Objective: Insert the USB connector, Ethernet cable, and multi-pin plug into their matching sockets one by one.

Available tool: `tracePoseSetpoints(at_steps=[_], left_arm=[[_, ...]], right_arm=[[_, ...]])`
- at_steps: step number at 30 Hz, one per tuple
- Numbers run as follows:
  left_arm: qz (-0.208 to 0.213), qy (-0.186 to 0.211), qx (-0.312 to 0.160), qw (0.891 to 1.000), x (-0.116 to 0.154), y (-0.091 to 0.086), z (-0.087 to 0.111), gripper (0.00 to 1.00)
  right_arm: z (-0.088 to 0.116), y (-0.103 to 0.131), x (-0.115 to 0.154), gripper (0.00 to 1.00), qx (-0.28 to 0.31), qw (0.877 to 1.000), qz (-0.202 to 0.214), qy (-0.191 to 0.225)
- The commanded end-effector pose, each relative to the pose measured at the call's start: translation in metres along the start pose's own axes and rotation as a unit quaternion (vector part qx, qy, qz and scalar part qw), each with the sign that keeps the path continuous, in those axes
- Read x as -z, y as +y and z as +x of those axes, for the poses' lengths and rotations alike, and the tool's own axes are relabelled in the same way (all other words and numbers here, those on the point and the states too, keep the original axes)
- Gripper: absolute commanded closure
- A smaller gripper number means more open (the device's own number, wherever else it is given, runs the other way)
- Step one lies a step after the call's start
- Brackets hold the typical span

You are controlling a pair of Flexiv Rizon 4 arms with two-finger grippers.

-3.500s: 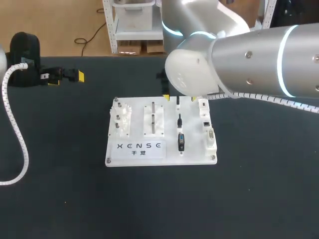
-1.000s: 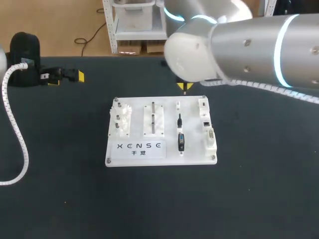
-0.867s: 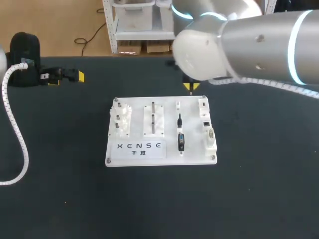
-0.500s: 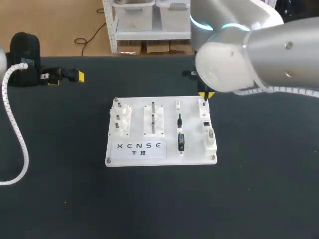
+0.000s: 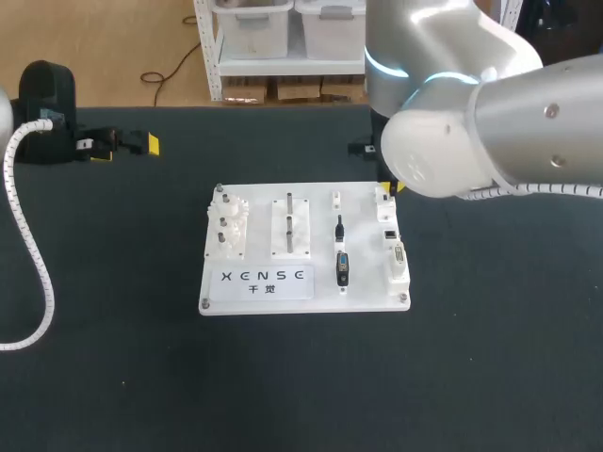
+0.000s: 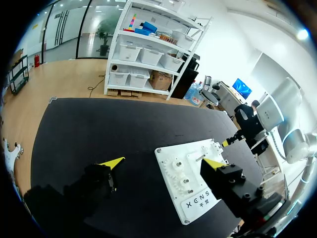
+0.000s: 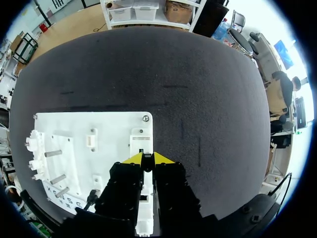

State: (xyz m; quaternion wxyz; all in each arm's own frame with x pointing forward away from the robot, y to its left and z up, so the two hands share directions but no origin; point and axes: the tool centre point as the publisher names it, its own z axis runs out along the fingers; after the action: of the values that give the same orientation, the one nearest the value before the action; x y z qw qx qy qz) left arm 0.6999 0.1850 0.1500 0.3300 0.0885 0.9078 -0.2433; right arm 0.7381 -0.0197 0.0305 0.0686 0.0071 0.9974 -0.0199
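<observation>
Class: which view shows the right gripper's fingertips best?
The right wrist view: the right gripper shows both yellow tips pinched on the USB connector. The head view almost hides them behind the right arm; the left wrist view shows one distant tip.

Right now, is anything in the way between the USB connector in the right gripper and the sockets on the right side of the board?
Nothing visible. In the right wrist view, the right gripper holds the small dark USB connector just over the white socket block at the board's far right corner, with nothing between them.
</observation>
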Motion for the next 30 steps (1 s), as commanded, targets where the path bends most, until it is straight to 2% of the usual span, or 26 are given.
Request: tracePoseSetpoints(at_steps=[1,23,30], left_arm=[[0.0,0.0,0.0,1.0,0.0,0.0,0.0,0.0],[0.0,0.0,0.0,1.0,0.0,0.0,0.0,0.0],[0.0,0.0,0.0,1.0,0.0,0.0,0.0,0.0]], right_arm=[[-0.002,0.003,0.0,1.0,0.0,1.0,-0.001,0.001],[-0.001,0.015,-0.005,1.0,0.002,1.0,-0.003,0.004],[0.001,0.006,-0.013,1.0,-0.008,1.0,0.008,0.012]])
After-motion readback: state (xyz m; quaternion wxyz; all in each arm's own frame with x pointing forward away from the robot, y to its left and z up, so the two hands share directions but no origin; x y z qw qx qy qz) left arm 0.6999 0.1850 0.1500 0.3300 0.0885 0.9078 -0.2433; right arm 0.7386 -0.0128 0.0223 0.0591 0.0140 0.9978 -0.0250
